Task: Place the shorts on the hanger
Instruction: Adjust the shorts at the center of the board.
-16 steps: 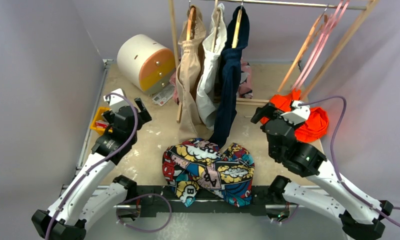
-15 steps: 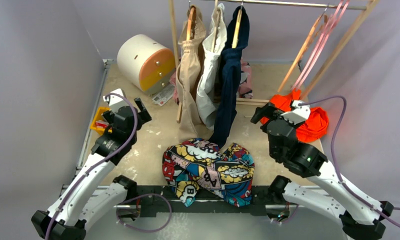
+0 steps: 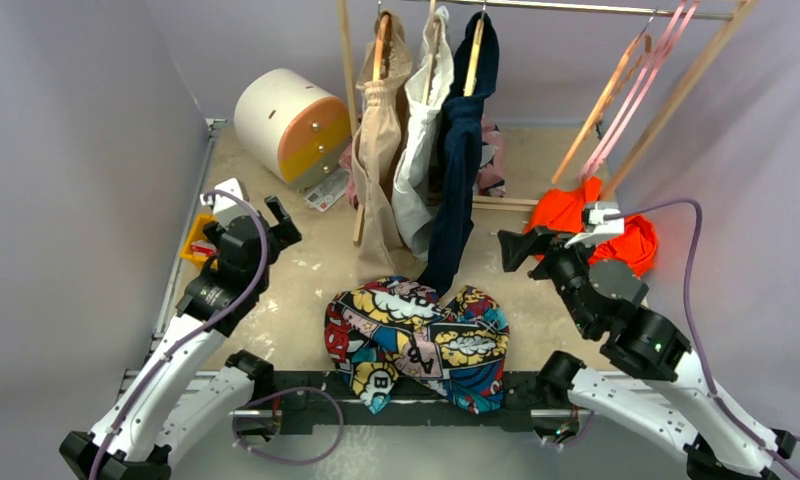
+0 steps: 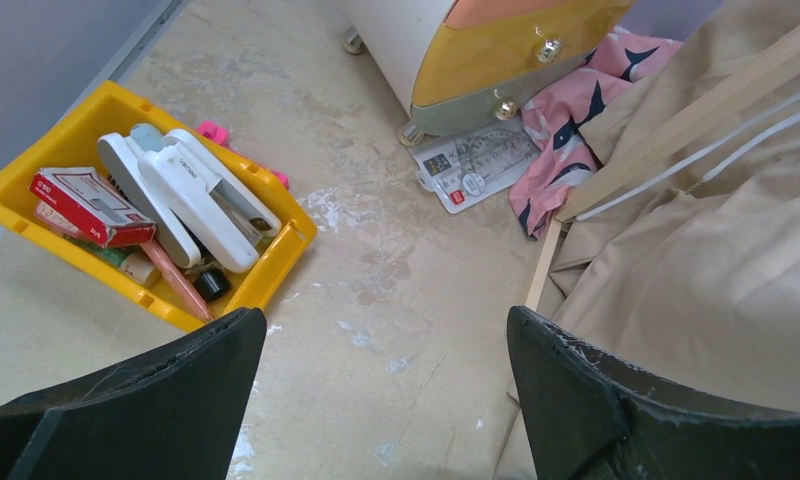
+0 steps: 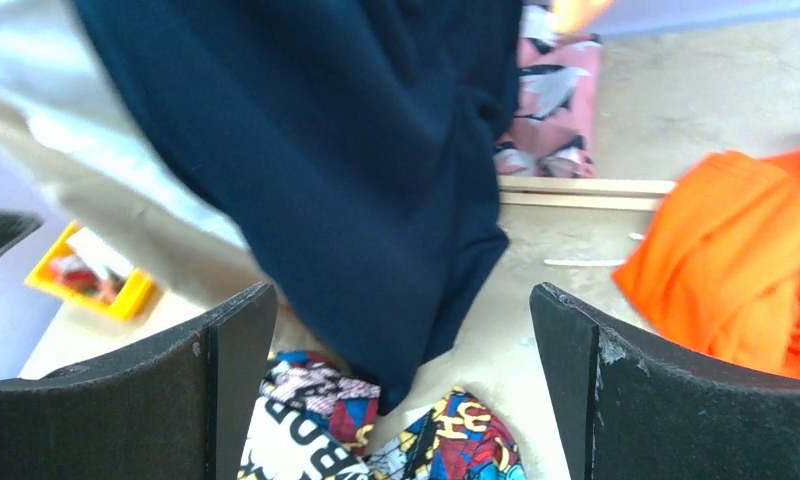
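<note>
**Robotics laboratory test cell.** The setting is identified as a staged manipulation bench, not a home. A worn beige tabletop (image 3: 316, 270) is enclosed by plain lilac walls (image 3: 76, 150), and a left arm (image 3: 176, 350) and a right arm (image 3: 666, 360) are bolted at its near edge. A small wooden clothes rack (image 3: 348, 60) is set on the tabletop and hung with a beige garment (image 3: 379, 150), a white garment (image 3: 416, 140) and a navy garment (image 3: 461, 150). Unrelated props are placed around it: a yellow bin (image 4: 266, 275) of office supplies and a small round drawer unit (image 3: 286, 125).
</note>
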Robot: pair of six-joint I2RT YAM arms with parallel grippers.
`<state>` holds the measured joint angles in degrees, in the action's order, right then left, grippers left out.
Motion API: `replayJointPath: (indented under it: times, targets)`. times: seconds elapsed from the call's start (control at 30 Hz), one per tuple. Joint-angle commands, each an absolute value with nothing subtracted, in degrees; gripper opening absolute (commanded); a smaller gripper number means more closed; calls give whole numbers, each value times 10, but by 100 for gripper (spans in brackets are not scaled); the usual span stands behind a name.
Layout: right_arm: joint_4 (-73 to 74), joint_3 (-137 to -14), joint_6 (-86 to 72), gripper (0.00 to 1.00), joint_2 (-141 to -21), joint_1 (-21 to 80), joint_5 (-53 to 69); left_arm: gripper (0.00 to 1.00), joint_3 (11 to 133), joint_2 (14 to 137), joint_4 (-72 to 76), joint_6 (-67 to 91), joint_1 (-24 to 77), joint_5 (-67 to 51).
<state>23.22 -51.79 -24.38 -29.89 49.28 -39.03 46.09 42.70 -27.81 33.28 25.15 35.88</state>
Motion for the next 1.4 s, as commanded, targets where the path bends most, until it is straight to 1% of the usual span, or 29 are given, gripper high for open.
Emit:
replayJointPath:
  times: [0.0,0.1,0.2,0.27,0.37,0.43,0.83,1.27,1.33,1.37]
  targets:
    - [222,-559,-158,98,-304,495,-213,90,464,409,-250,318,252,359]
    - [248,-582,-160,99,-341,495,-107,90,459,404,-242,316,252,351]
    - [248,-577,-161,99,-390,495,-7,90,460,406,-243,316,252,350]
    - [239,-566,-169,99,-424,495,41,89,461,406,-245,316,252,352]
    - [215,-543,-184,99,-469,495,82,89,460,406,-244,315,252,352]
    - [191,-517,-195,99,-476,495,101,89,460,407,-244,315,253,352]
    - [109,-388,-298,95,-481,511,94,88,460,422,-240,314,252,338]
    - [98,-359,-326,90,-561,542,5,88,460,422,-245,315,252,335]
    - [92,-352,-328,88,-566,547,3,88,459,423,-245,314,252,335]
    - [89,-349,-331,85,-568,549,2,88,459,423,-245,315,253,334]
